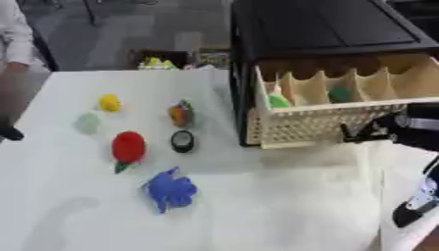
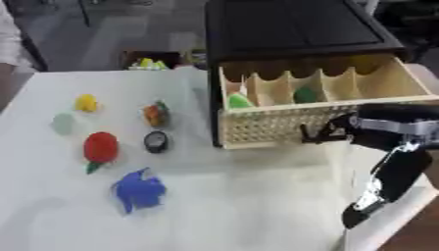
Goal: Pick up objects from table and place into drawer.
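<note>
The open drawer (image 1: 343, 105), a pale wooden tray with divided compartments and a perforated front, is taken as the landmark; it projects from a black cabinet (image 1: 326, 27) at the far right of the white table (image 1: 257, 206). Two green objects (image 1: 279, 101) (image 1: 340, 94) are seen in its compartments. The right hand (image 2: 330, 131) is held just in front of the drawer's perforated front, and whether its fingers are curled or straight cannot be told. Only the tip of the left hand is seen, at the left edge. Well to the left of the drawer, six things are left on the table: a multicoloured object (image 1: 180, 113) and a dark round object (image 1: 182, 141) nearest it, then a red strawberry-like toy (image 1: 129, 147), a blue crumpled object (image 1: 170, 189), a yellow object (image 1: 109, 103) and a pale green one (image 1: 86, 122) farthest off. A long reach across is judged necessary, so the drawer front could be knocked by the forearm, or the round object could be sent rolling.
</note>
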